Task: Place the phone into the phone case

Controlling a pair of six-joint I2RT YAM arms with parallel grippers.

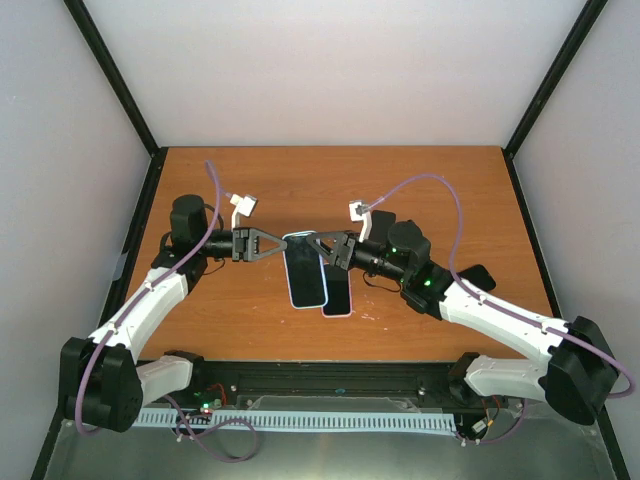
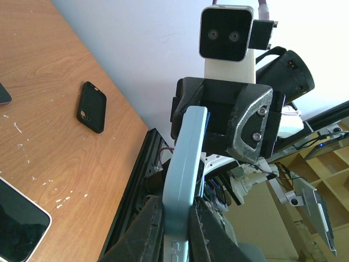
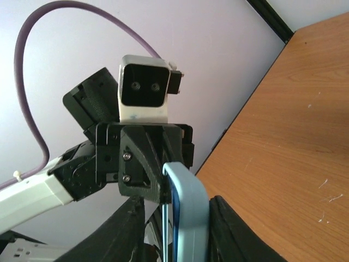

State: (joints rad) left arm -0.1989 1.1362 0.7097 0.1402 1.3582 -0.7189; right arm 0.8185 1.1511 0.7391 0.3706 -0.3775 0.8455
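Blue case [image 1: 305,268] edge-on, pinched between left gripper [image 2: 177,221] jaws, right gripper [image 3: 182,229] jaws straddling its far end, clamp unclear, phone [image 1: 340,298] beneath, half-hidden overhead, cropped at left wrist.

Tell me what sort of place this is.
Probably a lab robot test cell: a wooden table walled by white panels in black framing, two arms bolted to a rail, shelving beyond.
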